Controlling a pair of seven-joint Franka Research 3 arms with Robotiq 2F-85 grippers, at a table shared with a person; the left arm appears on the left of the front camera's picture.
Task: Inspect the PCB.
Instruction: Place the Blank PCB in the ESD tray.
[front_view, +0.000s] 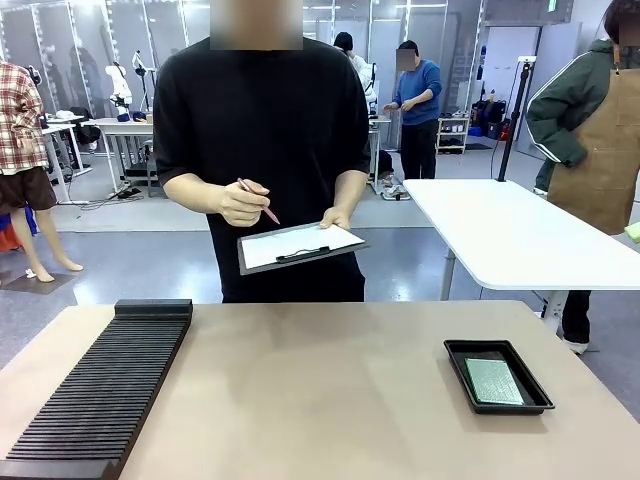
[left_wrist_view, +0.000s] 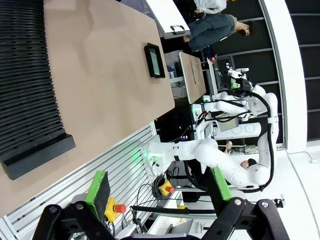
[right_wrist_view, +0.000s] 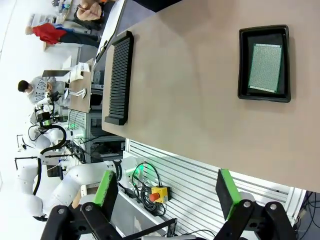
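While both claws gape, flat green PCB (front_view: 493, 381) in shallow black tray (front_view: 459, 367), ribbed rack (front_view: 100, 390).

Beige table (front_view: 330, 390), with a black ribbed slotted rack (front_view: 100, 390) along its left side and a shallow black tray (front_view: 497, 375) near the right edge. Beyond the far edge, a person in black, pen (front_view: 258, 201) in one hand, dark clipboard with white paper (front_view: 300, 246) in the other. White table (front_view: 520, 235) behind, right.

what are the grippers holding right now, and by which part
Nothing. The left gripper and right gripper are open and empty, off the table. The PCB lies untouched in its black tray.
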